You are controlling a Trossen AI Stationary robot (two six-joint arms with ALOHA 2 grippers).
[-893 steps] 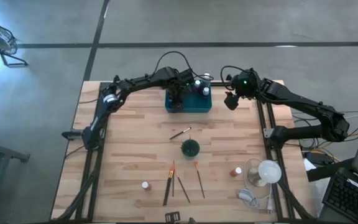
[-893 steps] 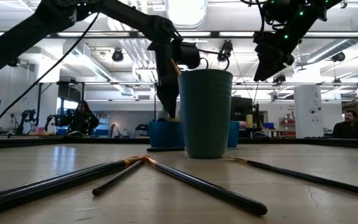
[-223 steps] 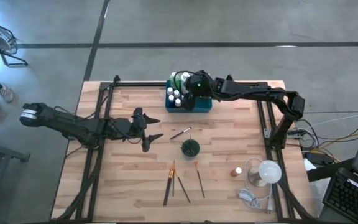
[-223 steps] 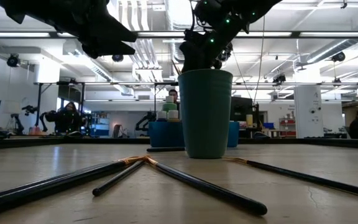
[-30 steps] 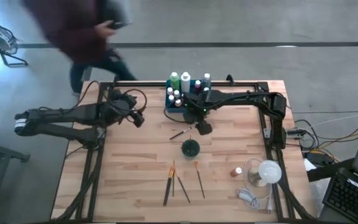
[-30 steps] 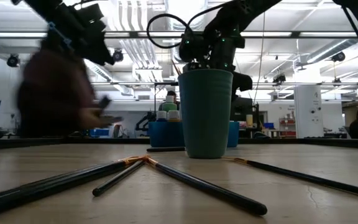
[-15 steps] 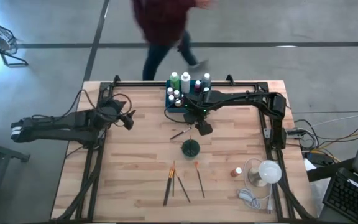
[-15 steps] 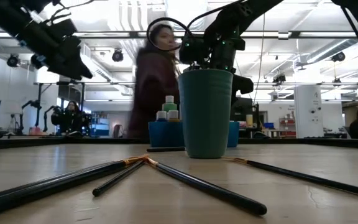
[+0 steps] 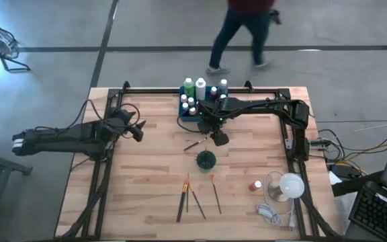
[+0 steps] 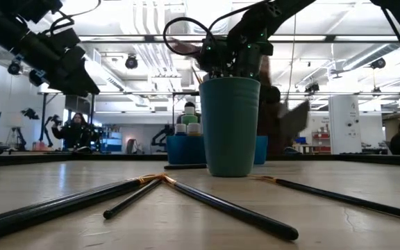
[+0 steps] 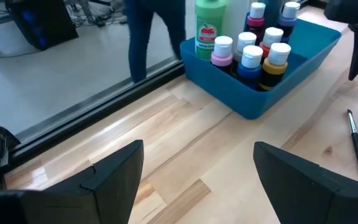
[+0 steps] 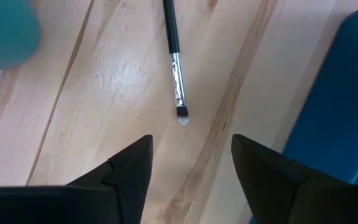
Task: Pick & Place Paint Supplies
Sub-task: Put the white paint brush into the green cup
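A teal tray at the table's far middle holds several white-capped paint bottles. One thin paintbrush lies on the wood between the tray and the dark green cup. Four more brushes lie near the front edge. A small bottle stands at the front right. My right gripper hangs open just above the lone brush's bristle end, touching nothing. My left gripper is open and empty over the table's left part, pointing toward the tray.
A white lamp-like object and a cable sit at the front right corner. A person walks on the floor beyond the far edge. Bare wood lies between my left gripper and the tray.
My left gripper has drawn back far from the tray toward the table's left edge and opened wider. A person has walked from left to right past the table's far edge. My right gripper has moved down toward the table's middle.
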